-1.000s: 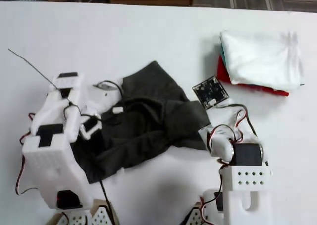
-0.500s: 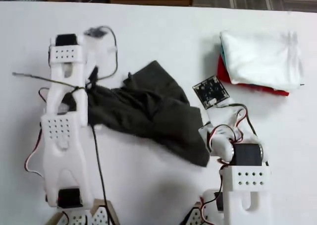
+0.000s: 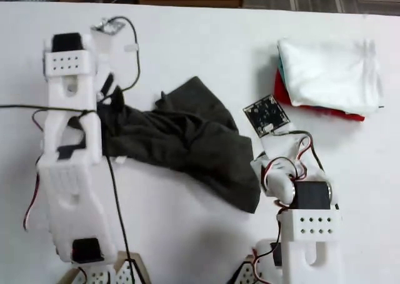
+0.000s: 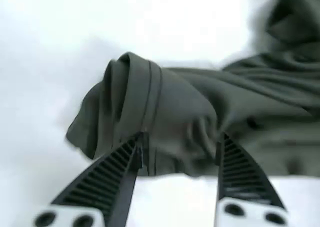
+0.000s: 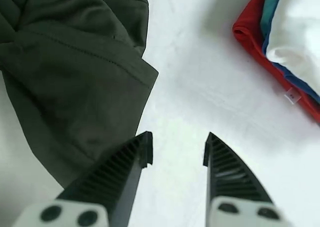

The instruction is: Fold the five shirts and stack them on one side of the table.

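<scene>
Stack of folded shirts [image 3: 328, 77] done at the right side of the table [image 3: 206, 34], dark shirt [image 3: 187, 140] lying crumpled mid-table, unfolded, left gripper [image 4: 181, 139] gaping wide at its bunched edge, right gripper [image 5: 178, 136] gaping beside its hem.

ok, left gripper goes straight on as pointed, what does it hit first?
The dark shirt: its bunched fold lies right ahead of the left gripper, in line with the gap between its open jaws. Whether the gripper touches the cloth is unclear.
</scene>
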Robot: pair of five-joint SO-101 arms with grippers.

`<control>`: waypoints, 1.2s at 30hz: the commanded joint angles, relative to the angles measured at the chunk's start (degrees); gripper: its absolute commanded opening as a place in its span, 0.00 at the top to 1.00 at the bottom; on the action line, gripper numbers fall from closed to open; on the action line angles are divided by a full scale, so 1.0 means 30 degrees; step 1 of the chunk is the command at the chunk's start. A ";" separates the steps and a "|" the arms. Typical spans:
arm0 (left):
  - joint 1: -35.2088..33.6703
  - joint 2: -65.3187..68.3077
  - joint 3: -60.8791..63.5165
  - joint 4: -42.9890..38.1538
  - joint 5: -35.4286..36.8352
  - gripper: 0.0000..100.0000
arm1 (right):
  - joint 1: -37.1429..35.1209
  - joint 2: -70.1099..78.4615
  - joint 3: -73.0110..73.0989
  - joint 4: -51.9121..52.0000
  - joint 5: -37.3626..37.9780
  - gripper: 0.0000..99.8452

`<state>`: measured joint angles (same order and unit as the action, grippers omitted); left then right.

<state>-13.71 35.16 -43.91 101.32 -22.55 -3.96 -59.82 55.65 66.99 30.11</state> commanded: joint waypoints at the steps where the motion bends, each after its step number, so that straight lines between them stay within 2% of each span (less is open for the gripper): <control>1: 0.0029 -0.5568 0.3824 0.0352 0.0381 0.76 | 0.0366 -0.0337 0.0410 -0.1480 -0.0059 0.83; 4: -0.0088 -0.8205 0.8366 0.0117 0.1143 0.76 | 0.0659 -0.0337 0.1114 -0.1919 -0.0059 0.83; 6: -0.0117 -0.9319 1.1531 -0.1026 0.1231 0.76 | 0.1158 -0.0337 0.1553 -0.1890 -0.0059 0.83; 12: -0.2784 -1.0139 1.8418 -0.9026 0.1084 0.76 | 0.3092 -0.0337 0.1436 -0.1890 0.0088 0.83; 15: -0.3370 -1.0139 1.9912 -1.1370 0.0176 0.76 | 0.3414 -0.0337 0.1407 -0.1890 0.0088 0.83; 23: -0.4366 -0.9524 2.1700 -1.4505 -0.1231 0.76 | 0.3414 -0.0337 0.1407 -0.1861 0.0000 0.83; 28: -0.4308 -0.6066 2.0352 -1.4886 -0.1319 0.76 | 0.3414 -0.0337 0.1407 -0.1861 0.0000 0.83; 36: -0.3692 -0.2725 1.5429 -0.9612 -0.1436 0.77 | 0.3414 -0.0337 0.1377 -0.1861 -0.0029 0.83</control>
<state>-26.29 25.14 5.23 68.79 -26.15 5.54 -59.82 61.10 62.07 30.02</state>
